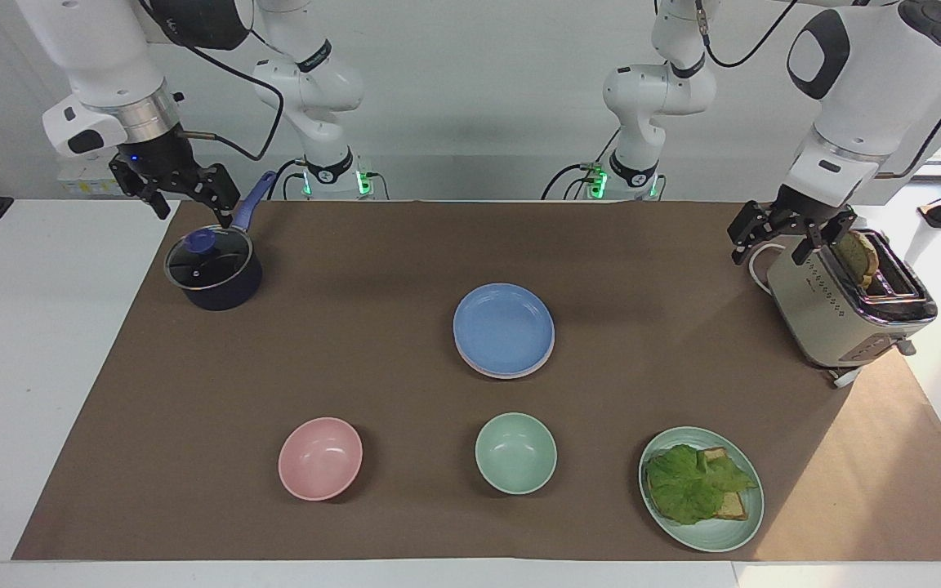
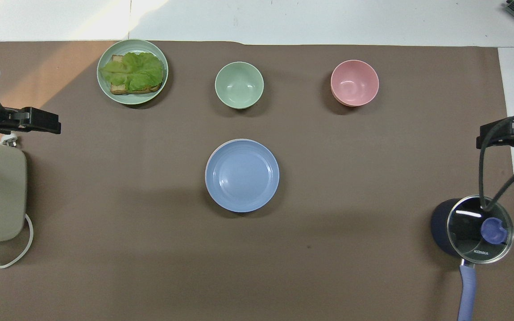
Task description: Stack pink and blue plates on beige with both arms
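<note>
- Blue plate (image 1: 503, 327) tops the stack at mid-table in the facing view (a pale pink plate (image 1: 511, 371) rim peeks out beneath), well apart from both grippers. The right gripper (image 1: 180, 192) hangs empty, fingers spread, above the saucepan (image 1: 213, 269); the left gripper (image 1: 789, 233), also spread and empty, hangs beside the toaster (image 1: 846, 306).
- Overhead view: the stack lies between the two grippers.

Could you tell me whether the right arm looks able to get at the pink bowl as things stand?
Probably yes: the right gripper hangs open above the saucepan, and only bare mat lies between there and the pink bowl.
</note>
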